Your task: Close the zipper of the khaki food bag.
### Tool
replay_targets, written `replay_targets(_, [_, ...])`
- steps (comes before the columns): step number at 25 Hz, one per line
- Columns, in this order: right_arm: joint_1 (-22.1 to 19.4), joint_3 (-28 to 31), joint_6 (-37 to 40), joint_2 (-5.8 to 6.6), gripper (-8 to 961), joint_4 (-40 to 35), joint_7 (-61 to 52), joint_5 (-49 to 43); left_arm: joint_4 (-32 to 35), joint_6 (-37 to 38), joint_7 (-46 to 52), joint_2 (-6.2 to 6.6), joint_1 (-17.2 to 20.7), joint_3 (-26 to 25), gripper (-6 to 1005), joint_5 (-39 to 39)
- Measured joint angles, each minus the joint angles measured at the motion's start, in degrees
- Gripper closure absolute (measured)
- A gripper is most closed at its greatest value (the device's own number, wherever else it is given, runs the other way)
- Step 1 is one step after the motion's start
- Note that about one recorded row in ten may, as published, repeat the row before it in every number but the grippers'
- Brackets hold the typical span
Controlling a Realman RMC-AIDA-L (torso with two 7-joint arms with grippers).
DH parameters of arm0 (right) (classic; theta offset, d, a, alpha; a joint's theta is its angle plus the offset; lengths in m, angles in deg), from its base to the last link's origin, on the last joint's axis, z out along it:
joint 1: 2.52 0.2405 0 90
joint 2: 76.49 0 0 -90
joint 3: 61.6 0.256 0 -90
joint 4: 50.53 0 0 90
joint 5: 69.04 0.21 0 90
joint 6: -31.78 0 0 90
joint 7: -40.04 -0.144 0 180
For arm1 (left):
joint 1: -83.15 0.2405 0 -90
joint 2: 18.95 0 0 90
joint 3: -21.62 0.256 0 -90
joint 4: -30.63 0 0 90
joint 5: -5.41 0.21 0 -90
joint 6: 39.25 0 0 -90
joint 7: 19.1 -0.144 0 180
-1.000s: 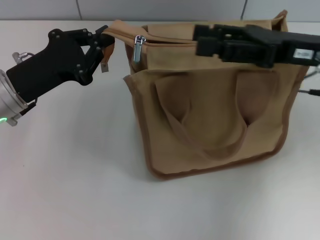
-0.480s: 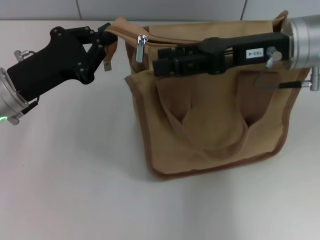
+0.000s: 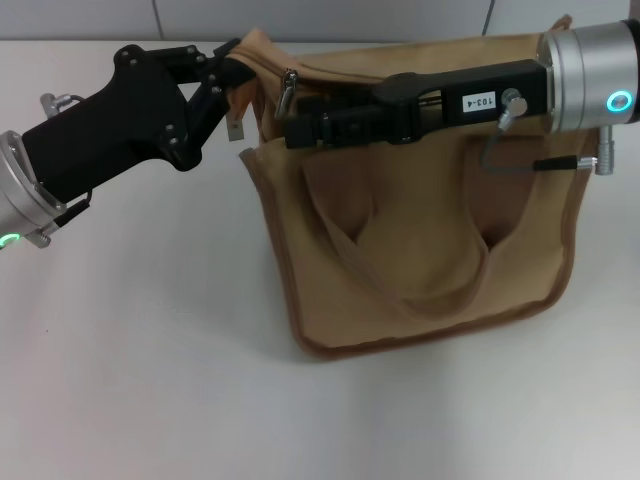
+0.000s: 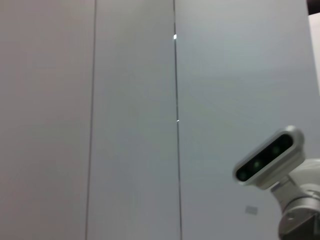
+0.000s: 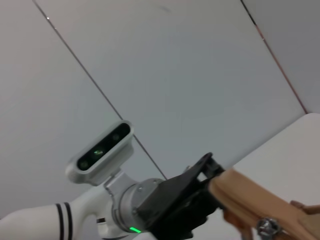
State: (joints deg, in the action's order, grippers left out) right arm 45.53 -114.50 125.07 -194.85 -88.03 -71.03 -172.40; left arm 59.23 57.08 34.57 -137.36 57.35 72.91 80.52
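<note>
The bag [image 3: 420,230] stands upright on the white surface [image 3: 150,380], its front pocket and one looped handle facing the head camera. The zipper [image 3: 330,85] runs along the top, its long axis lying left to right across the head view. Its silver pull tab [image 3: 286,88] sits near the bag's left end, hanging downward. The left end effector [image 3: 232,78] is clamped on the fabric tail at the bag's left corner, holding that end taut; the right wrist view shows the same black fingers gripping the tan corner [image 5: 240,192]. The right end effector [image 3: 292,128] reaches in from the right, lying along the bag's top parallel to the zipper line, with its tip just beside and slightly below the pull tab. I cannot tell whether its fingers are open or closed on the tab, since they show only as a dark block. The pull tab lies at the very tip of the right end effector, so that arm is the one placed to work it. Judging by the tab's position near the held corner, the coming move probably turns on gripping the tab and drawing it along the top while the left end effector anchors the bag.
</note>
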Motion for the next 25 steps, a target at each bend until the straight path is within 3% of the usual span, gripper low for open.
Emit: replay_targets(25, [-0.82, 0.13, -0.17, -0.73, 196, -0.95, 4.34, 2.12, -0.07, 0.42, 3.42, -0.15, -2.68, 1.72, 950, 0.43])
